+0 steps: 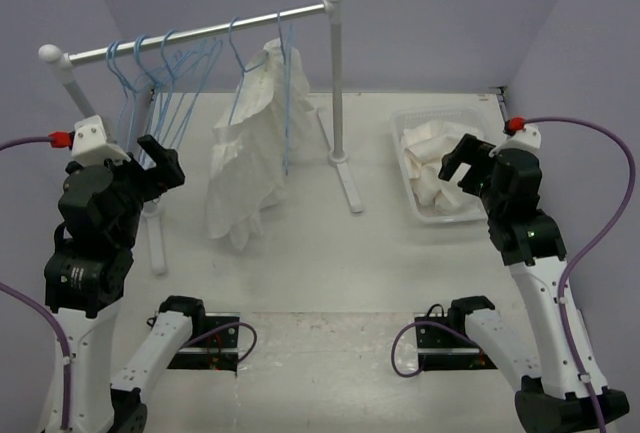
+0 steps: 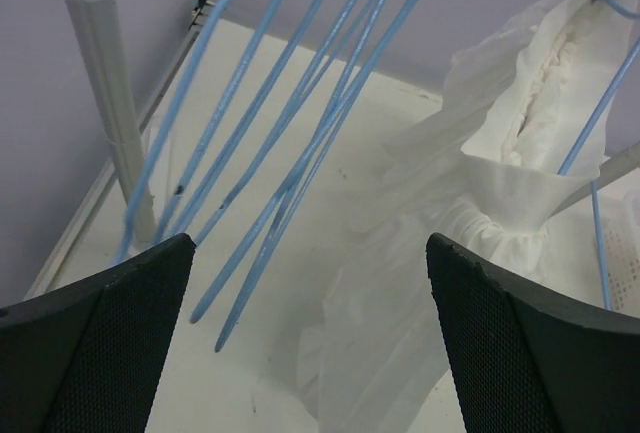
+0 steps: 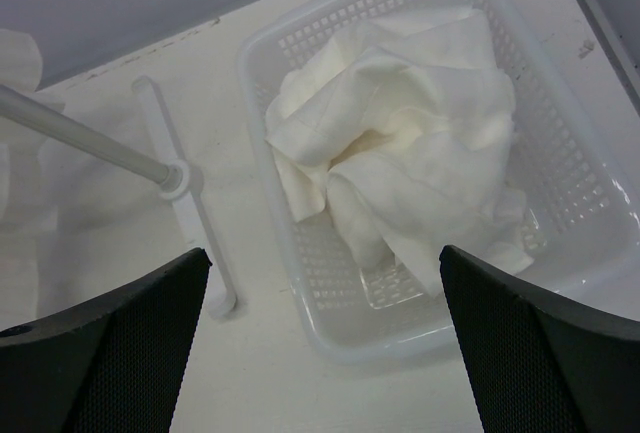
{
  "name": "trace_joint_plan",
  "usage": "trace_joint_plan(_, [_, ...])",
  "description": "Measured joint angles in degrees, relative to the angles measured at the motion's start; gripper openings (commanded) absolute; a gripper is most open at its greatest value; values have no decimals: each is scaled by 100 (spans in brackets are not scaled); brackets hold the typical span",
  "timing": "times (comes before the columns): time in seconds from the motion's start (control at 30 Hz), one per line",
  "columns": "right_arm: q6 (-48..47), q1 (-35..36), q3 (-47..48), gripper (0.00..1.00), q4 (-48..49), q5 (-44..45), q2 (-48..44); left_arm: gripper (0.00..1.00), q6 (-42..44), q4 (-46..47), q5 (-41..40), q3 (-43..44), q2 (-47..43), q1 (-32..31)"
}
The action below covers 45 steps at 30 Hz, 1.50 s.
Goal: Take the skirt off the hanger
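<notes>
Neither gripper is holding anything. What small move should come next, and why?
Probably swing the left gripper to its right, past the empty hangers, toward the skirt. The skirt hangs on its blue hanger on the rail, untouched. The left gripper is open and nearer to it than the right gripper, which is open over the basket.

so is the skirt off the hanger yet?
Still on: the skirt hangs from the blue hanger on the rail, with the hanger wire running through its gathered waist.
</notes>
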Motion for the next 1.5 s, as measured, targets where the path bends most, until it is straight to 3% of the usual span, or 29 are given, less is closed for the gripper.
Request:
trace_joint_plan(0.23, [-42,0,-109,99,59,-249,-129,97,-46,-214,-546,776,437,0])
trace_joint_plan(0.3, [-44,0,-116,99,90,-304,-133,85,-46,-212,-632,953,610,0])
trace_joint_plan(0.33, [-44,0,-118,99,96,-350,-136,71,-42,-201,-660,1038,706,0])
trace_joint_plan(0.43, [-44,0,-166,99,136,-446,-133,55,-31,-166,-686,1246,1012,0])
trace_joint_plan(0.77, [-44,0,-214,99,138,-573,-52,49,116,428,140,1263,1582,0])
trace_joint_plan(1.0, [-46,0,-214,99,140,-566,-11,27,155,767,321,1261,1858,0])
trace_joint_plan(1.3, [-70,0,-214,99,131,-540,20,19,157,798,-46,1113,2199,0])
trace_joint_plan(1.43, [-85,0,-214,99,129,-531,28,3,162,872,-131,1043,2208,0])
trace_joint_plan(1.5, [-85,0,-214,99,131,-520,57,1,162,914,-153,1029,2208,0])
